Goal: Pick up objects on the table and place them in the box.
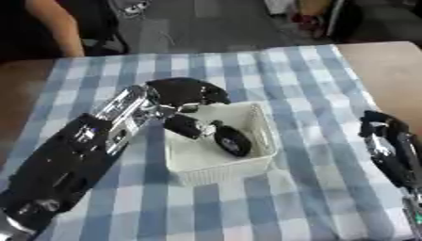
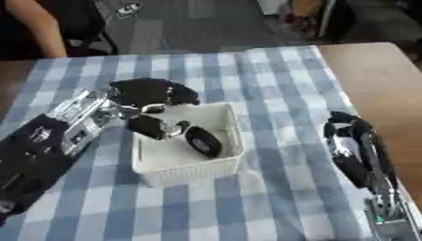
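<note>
A white box [image 1: 262,123] stands in the middle of the checked cloth. Inside it lies a black wheel-shaped object [image 1: 231,140], tilted, its lower edge near the box floor. My left hand [image 1: 186,91] hangs over the box's far left corner, with fingers open. My right hand [image 2: 353,134] hovers over the right side of the cloth, apart from the box, its fingers relaxed and holding nothing.
A blue and white checked cloth [image 1: 280,70] covers the table. Bare wooden tabletop [image 2: 379,70] shows at the right. My left forearm [image 1: 82,150] crosses the cloth to the left of the box.
</note>
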Robot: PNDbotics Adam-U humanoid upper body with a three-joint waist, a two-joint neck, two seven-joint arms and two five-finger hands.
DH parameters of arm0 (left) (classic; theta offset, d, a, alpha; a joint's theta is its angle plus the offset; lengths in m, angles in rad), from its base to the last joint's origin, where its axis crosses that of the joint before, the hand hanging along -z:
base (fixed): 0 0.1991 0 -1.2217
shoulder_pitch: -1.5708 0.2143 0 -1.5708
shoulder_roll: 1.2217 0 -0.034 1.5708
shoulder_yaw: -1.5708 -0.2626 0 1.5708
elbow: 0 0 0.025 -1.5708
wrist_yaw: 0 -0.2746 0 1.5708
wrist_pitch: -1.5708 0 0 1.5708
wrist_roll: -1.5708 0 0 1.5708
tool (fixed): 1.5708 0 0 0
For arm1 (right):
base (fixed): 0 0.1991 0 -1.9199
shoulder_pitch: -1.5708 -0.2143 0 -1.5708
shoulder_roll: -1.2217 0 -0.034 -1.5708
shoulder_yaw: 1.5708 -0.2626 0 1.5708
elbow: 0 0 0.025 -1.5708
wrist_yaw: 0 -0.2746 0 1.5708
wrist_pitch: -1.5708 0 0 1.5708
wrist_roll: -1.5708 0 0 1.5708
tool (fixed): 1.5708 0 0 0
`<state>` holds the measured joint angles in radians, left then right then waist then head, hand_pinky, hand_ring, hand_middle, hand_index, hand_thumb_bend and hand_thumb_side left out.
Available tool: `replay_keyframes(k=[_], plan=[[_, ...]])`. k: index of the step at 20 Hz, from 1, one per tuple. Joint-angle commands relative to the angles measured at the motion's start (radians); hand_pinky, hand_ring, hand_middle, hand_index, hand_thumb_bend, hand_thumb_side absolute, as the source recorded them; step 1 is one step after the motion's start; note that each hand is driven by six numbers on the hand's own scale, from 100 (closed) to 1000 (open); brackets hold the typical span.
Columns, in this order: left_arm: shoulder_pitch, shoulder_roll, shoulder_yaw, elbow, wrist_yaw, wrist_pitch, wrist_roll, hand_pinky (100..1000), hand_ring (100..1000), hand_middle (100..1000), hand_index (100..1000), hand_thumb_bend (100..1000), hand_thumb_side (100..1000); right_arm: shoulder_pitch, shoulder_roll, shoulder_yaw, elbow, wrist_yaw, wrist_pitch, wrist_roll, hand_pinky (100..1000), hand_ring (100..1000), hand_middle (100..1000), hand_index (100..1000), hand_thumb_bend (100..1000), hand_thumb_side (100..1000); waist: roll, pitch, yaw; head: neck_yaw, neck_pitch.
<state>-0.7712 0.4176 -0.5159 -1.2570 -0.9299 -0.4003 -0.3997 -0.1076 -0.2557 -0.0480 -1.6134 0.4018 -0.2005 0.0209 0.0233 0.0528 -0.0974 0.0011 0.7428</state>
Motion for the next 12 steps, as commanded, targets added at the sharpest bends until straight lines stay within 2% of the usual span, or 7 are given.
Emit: replay_keyframes(k=[1,12], plan=[[-0.018,0.021,0.015,-0.018,-0.011,-0.004,-0.015,918,968,975,1000,1000,1000,-0.011,-0.018,-0.002,-0.016,0.003,-0.002,0.003,716,592,708,831,255,762,-0.001,-0.013,0.0,0.009,-0.007],[-0.02,0.023,0.019,-0.021,-0.009,-0.007,-0.015,918,965,971,1000,1000,1000,-0.011,-0.018,-0.001,-0.016,0.002,-0.002,0.004,716,592,708,831,252,761,-0.001,-0.013,-0.001,0.01,-0.008]])
